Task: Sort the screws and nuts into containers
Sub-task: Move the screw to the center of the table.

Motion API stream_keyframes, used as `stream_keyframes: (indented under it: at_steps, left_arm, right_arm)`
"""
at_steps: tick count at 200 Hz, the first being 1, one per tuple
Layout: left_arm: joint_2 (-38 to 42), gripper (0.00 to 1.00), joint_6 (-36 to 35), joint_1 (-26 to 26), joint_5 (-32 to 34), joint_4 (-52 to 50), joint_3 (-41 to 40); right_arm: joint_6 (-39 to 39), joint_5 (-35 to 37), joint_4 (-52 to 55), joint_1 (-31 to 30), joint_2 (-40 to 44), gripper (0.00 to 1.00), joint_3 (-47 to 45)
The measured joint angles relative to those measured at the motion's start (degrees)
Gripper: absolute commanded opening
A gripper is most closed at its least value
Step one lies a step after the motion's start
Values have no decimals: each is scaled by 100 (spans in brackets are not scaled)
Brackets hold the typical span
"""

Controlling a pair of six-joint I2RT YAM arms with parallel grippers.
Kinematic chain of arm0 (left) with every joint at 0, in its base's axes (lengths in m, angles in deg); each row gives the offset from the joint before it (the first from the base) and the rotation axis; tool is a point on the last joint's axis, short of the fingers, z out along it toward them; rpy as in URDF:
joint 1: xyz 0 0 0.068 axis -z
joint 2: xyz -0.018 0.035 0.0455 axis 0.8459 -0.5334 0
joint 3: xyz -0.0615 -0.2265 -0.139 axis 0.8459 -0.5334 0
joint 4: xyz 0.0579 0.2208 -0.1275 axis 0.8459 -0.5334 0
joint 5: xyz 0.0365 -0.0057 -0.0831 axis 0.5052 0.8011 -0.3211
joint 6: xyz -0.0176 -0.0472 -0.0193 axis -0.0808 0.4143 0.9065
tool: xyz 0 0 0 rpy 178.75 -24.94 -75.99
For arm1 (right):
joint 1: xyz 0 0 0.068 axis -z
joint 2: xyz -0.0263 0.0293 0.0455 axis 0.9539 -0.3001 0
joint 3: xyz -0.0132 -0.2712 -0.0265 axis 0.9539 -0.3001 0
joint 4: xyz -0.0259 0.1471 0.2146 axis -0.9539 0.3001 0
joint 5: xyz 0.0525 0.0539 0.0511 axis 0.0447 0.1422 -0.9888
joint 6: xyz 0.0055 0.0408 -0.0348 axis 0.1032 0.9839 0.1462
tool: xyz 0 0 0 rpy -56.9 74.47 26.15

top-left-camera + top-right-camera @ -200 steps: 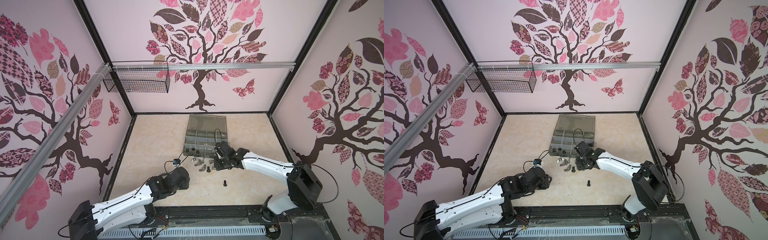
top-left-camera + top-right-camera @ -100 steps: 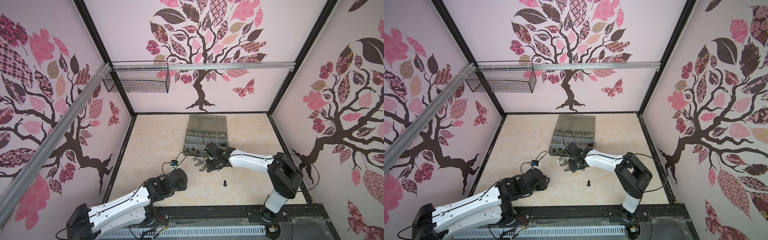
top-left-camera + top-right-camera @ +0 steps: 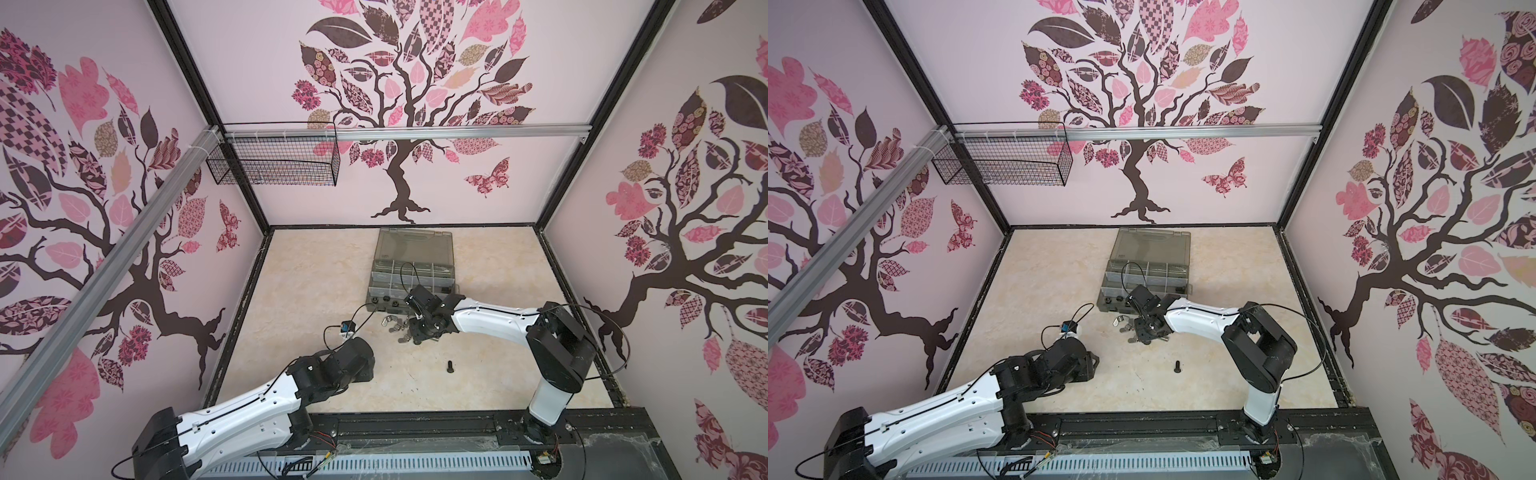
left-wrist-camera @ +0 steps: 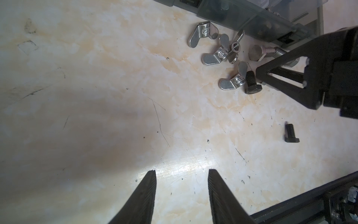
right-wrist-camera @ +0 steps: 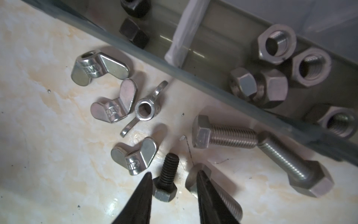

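Note:
My right gripper [image 5: 173,172] is open and low over the loose pile [image 3: 399,328] in front of the organizer case [image 3: 413,245]. Its fingertips straddle the hex head of a short black screw [image 5: 166,180]; one fingertip touches the head, the other stands apart. Three silver screws [image 5: 222,133] and several silver wing nuts [image 5: 114,104] lie around it. Silver hex nuts [image 5: 277,42] and black nuts [image 5: 133,33] sit in separate containers behind the case's front wall [image 5: 213,89]. Another black screw [image 3: 450,365] lies alone nearer the front. My left gripper [image 4: 182,170] is open over bare table.
A black wire basket [image 3: 274,166] hangs on the back wall at the left. The case's lid [image 3: 1154,245] lies open toward the back. A cable loop [image 3: 409,270] rises over the right wrist. A black frame rail [image 3: 415,424] borders the table's front.
My right gripper has moved from the case's front edge down and left onto the loose pile. The left arm has barely shifted.

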Motion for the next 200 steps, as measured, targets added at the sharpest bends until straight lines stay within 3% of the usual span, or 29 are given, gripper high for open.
stream_keyframes:
  at_steps: [96,200]
  left_arm:
    - [-9,48,11,0,13,0,-9]
    - [131,48,15,-2,59,-4,-55]
  right_arm:
    - [-107,83,195,-109,-321,38,125]
    - [-111,107,179,-144,-323,16,105]
